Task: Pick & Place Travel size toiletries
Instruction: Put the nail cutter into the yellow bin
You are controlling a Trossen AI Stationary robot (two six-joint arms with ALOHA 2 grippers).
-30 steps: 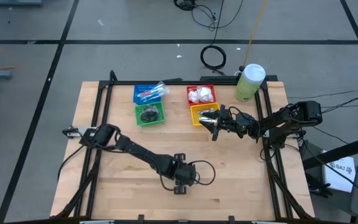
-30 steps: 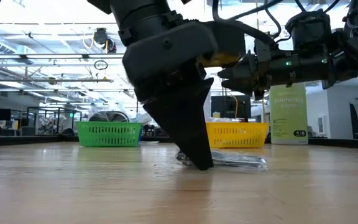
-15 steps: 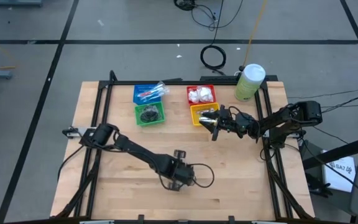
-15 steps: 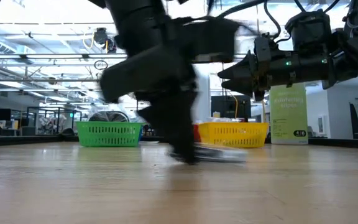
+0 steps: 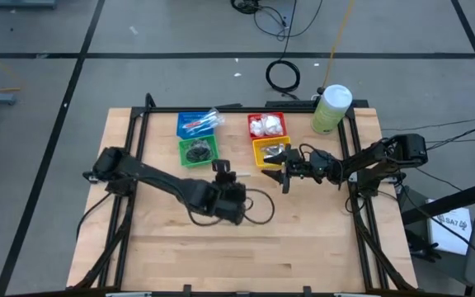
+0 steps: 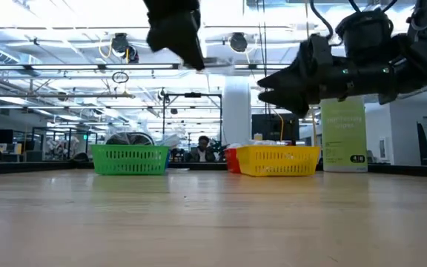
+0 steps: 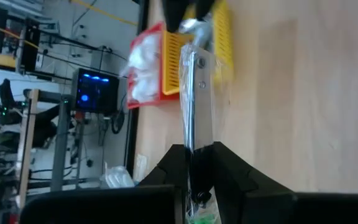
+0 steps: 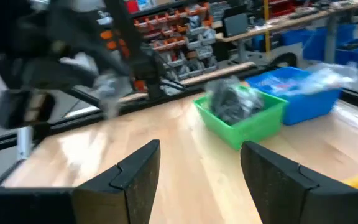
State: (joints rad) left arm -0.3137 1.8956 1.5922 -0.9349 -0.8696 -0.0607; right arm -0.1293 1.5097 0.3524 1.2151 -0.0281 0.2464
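- Two arms are over the table (image 5: 303, 247) on my screens, and the left gripper (image 5: 223, 172) is the nearer one, raised above the middle of the board, just in front of the green basket (image 5: 198, 151).
- In my left wrist view its fingers are pinched tight on one end of a silver tube (image 7: 195, 106) in clear wrap, which sticks out straight ahead toward the yellow basket (image 7: 221, 37).
- From the low view I see the tube well clear of the wood, high up beside the left arm.
- My right gripper (image 5: 288, 174) hovers at the front edge of the yellow basket, fingers parted with nothing between them; the right wrist view shows the gap plainly.
- The yellow basket holds more silver items, and the green basket holds dark things in clear plastic.
- Farther back, I see the blue basket (image 5: 198, 123) with wrapped toothbrushes (image 5: 204, 123) and the red basket (image 5: 267, 124) with white puffy packets (image 5: 265, 125).
- At the far right corner stands the pale-green canister (image 5: 330, 109).
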